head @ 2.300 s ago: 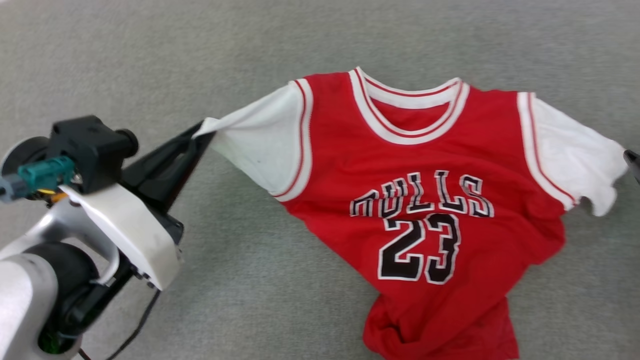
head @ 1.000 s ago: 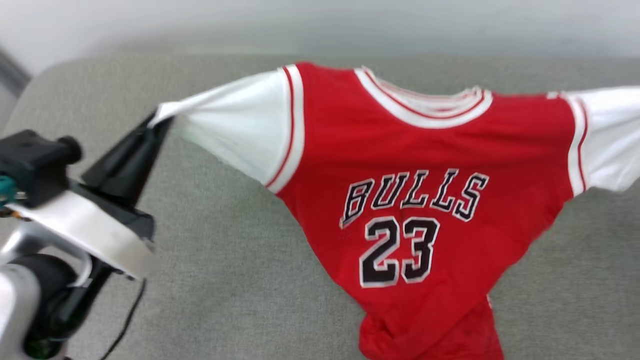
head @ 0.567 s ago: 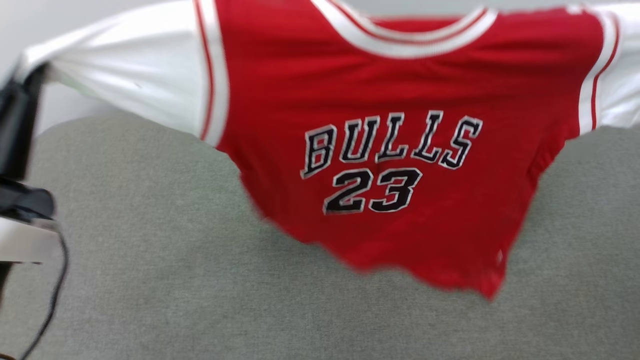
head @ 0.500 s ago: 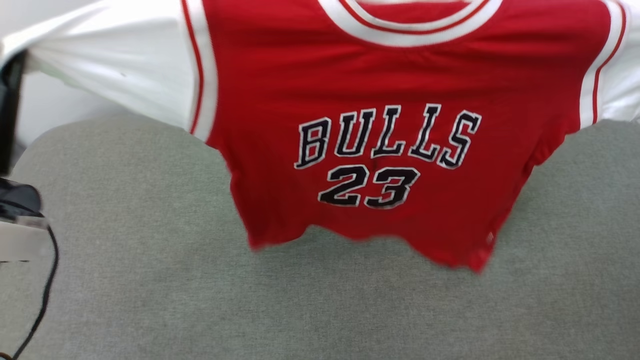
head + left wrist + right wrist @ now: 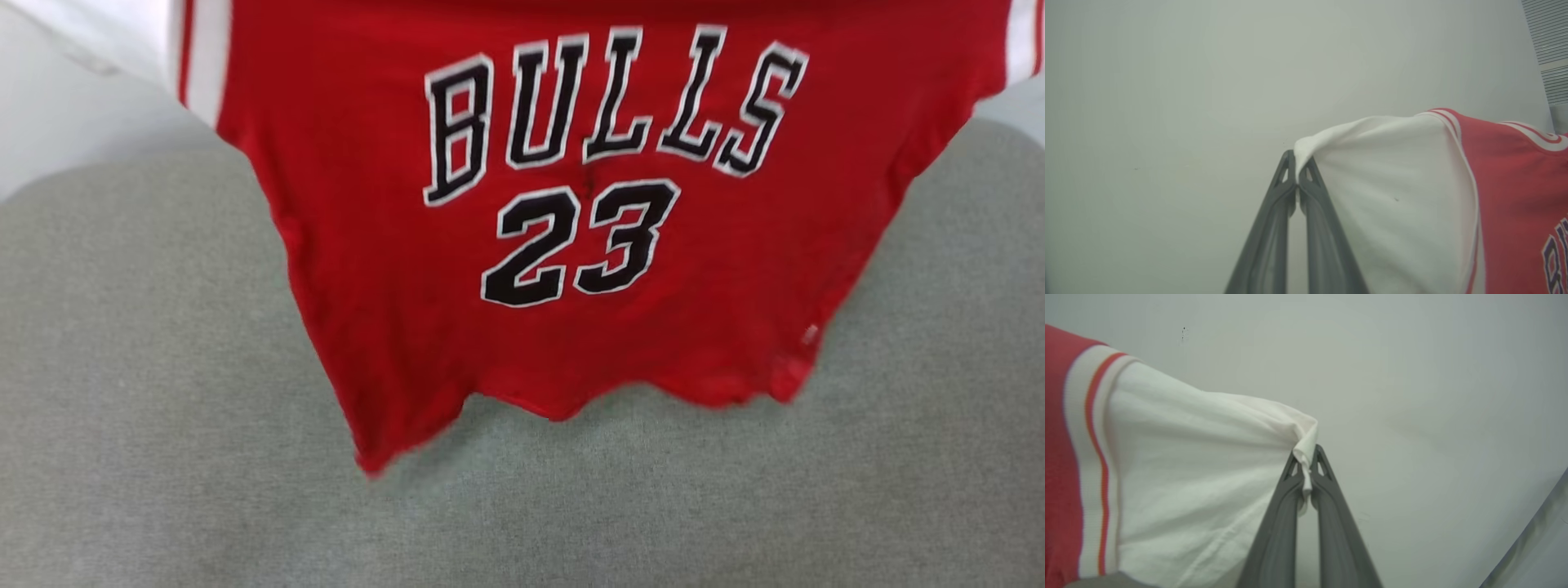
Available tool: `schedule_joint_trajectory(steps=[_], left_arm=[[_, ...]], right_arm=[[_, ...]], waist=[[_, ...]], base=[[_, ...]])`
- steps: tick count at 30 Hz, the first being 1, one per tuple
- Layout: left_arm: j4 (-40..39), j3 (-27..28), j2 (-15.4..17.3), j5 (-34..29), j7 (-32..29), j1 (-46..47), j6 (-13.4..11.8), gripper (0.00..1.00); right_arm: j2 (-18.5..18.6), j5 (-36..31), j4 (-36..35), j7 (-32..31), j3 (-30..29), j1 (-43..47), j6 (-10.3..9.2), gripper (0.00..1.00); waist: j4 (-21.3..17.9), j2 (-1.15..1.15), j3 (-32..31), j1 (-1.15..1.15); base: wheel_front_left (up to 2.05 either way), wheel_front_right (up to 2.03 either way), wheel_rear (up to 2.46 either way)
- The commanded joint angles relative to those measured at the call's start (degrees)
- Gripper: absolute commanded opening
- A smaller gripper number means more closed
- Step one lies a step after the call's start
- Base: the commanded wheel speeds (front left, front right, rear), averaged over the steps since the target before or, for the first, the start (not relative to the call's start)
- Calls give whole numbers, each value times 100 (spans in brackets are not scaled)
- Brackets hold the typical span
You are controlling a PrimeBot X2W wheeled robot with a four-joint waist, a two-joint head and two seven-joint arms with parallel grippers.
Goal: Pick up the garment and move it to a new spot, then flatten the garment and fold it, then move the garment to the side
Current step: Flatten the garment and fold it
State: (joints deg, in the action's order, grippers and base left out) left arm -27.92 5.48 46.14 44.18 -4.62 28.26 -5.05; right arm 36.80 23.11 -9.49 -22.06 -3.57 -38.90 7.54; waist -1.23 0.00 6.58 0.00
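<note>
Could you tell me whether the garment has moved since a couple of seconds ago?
Yes. The garment has been lifted: its hem, earlier bunched on the grey surface, now hangs unfurled.

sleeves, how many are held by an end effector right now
2. The left sleeve is pinched at its edge by the left end effector; the right sleeve by the right end effector.

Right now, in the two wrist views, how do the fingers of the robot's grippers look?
The left gripper has two long, slim fingers of dark grey, matte material. Each finger is broad low in the view and tapers to a narrow tip, with a small triangular cut-out just below the tip. The right gripper looks the same: same colour, same taper, same cut-outs.
</note>
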Motion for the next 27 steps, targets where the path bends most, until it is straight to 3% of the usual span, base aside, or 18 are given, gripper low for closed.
schedule_joint_trajectory(steps=[1, 8, 14, 27], left_arm=[[131, -61, 26, -27, -6, 255, 4, 0], [930, -551, 196, -408, 0, 1564, 197, 0], [1998, -1156, -71, -824, 354, 3101, 503, 0], [4528, -1916, -751, -1510, 1035, 6403, 984, 0]], right_arm=[[-40, -30, 93, 60, 24, -256, -10, 0], [-133, -192, 583, 296, 182, -1387, -10, 0], [-318, -557, 1303, 650, 295, -2539, -9, 0], [-272, -1098, 3084, 1227, 945, -5093, -10, 0]], waist=[[-35, 0, 244, 0], [-95, 0, 1129, 0], [-45, 0, 1895, 0], [184, 0, 3203, 0]], base=[[0, 0, 0], [0, 0, 0], [0, 0, 0], [0, 0, 0]])
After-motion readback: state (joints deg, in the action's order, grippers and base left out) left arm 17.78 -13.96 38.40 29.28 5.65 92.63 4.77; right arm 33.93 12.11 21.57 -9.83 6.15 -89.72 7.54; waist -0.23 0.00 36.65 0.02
